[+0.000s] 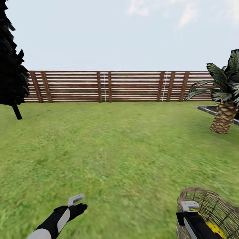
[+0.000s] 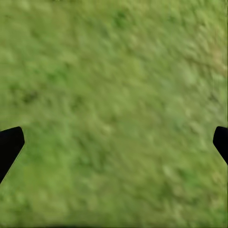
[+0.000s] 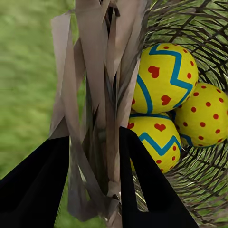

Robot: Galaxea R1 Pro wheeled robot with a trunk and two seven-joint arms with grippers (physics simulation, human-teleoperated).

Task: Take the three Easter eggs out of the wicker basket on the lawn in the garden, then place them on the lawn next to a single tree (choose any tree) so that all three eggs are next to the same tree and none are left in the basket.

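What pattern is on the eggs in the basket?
Yellow eggs with red hearts or dots and blue zigzag bands; clearest in the right wrist view.

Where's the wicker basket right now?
In the head view the wicker basket sits at the lower right corner over the lawn, its rim clamped by the right gripper, with three Easter eggs inside.

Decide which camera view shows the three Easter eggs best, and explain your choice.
The right wrist view: all three Easter eggs sit close-up inside the wicker basket, zigzags and red marks clear, just past the right gripper closed on the basket's rim. The head view gives a yellow sliver behind that arm. The left wrist view faces lawn.
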